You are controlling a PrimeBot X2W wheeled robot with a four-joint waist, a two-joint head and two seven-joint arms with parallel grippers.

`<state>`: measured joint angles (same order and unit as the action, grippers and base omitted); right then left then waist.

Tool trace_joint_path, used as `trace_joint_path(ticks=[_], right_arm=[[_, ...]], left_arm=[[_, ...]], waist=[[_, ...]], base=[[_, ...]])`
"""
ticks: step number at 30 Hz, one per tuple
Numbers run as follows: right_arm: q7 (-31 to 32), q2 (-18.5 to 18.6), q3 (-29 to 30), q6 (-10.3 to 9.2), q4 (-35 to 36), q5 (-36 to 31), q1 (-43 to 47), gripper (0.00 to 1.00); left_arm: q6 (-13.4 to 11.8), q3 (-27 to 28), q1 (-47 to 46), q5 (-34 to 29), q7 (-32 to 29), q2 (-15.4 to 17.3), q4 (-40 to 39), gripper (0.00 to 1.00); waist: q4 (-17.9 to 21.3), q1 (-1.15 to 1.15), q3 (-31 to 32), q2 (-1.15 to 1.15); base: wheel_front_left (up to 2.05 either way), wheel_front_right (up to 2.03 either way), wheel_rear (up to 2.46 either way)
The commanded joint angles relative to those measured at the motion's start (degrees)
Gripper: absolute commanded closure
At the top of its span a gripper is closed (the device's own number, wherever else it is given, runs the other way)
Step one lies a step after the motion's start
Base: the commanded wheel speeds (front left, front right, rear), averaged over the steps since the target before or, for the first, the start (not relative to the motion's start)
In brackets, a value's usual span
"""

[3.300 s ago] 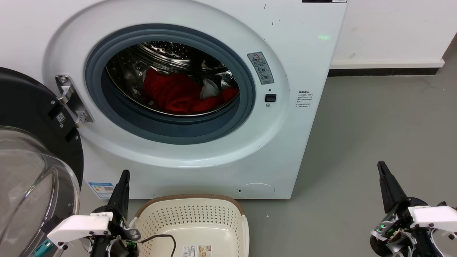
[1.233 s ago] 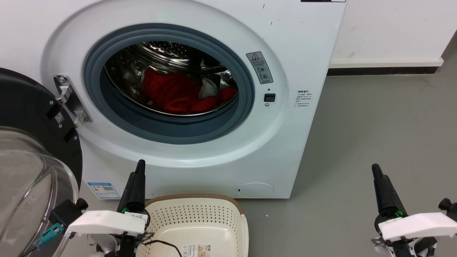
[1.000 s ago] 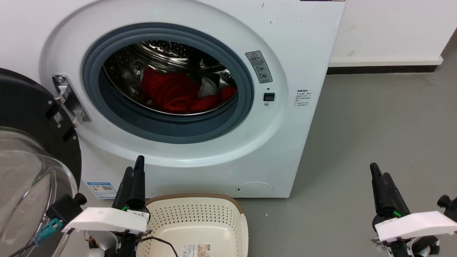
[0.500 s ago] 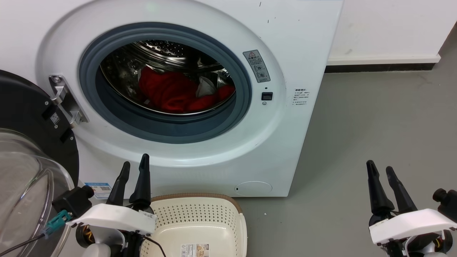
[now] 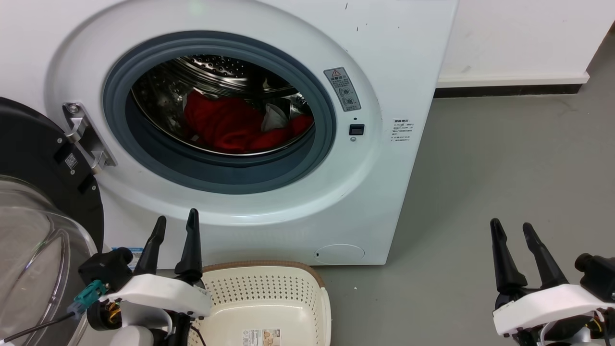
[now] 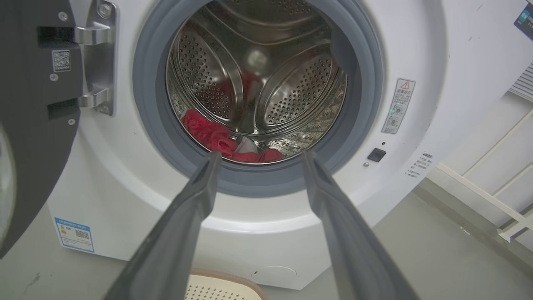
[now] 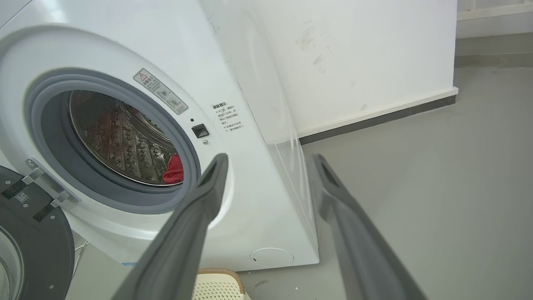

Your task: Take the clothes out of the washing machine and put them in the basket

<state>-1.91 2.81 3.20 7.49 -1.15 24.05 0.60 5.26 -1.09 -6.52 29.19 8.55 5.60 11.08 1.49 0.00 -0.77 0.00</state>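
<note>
Smooth grey floor (image 5: 504, 168) runs to the right and back to a white painted wall (image 5: 519, 33). A thin black skirting strip (image 5: 504, 90) follows the wall's foot, with a pale projecting ledge (image 5: 509, 79) just above it. In the right wrist view I see faint grey scuff marks (image 7: 316, 46) on the wall. One small white speck (image 5: 354, 288) lies on the floor. In the left wrist view, a white rail frame (image 6: 491, 200) stands at the floor's edge. I cannot tell what it is.

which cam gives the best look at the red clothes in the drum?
Head view: it looks down into the drum, so most of the clothes show. Left wrist view catches a red strip above the grey seal; right wrist view, a small red scrap at the porthole edge.
</note>
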Motion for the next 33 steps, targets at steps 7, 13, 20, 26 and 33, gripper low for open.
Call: trace_joint_path(ticks=[7,13,20,26,33], right_arm=[[0.2,0.1,-0.2,0.00,1.6,-5.9,0.9,0.00],[0.2,0.1,-0.3,0.00,2.3,-9.6,1.5,0.00],[0.2,0.1,-0.3,0.00,2.7,-13.1,2.1,0.00],[-0.1,0.1,-0.1,-0.01,3.1,-15.9,2.6,0.00],[-0.6,0.1,0.3,-0.01,3.8,-19.3,2.8,0.00]], left_arm=[[-0.9,-0.3,-1.1,-5.9,1.5,0.9,-0.7,0.00],[-1.3,-0.6,-0.9,-9.3,2.3,1.3,-0.6,0.00],[-1.6,-0.9,-0.5,-12.7,3.2,1.4,-0.3,0.00],[-1.7,-1.1,-0.1,-15.1,3.9,1.2,0.3,0.00],[-1.7,-1.2,0.2,-17.6,4.7,0.9,1.0,0.00]], waist=[[0.1,0.00,0.3,0.00],[0.2,0.00,0.4,0.00],[0.3,0.00,0.6,0.00],[0.1,0.00,0.7,0.00],[0.0,0.00,0.8,0.00]], base=[[0.00,0.00,0.00],[0.00,0.00,0.00],[0.00,0.00,0.00],[0.00,0.00,0.00],[0.00,0.00,0.00]])
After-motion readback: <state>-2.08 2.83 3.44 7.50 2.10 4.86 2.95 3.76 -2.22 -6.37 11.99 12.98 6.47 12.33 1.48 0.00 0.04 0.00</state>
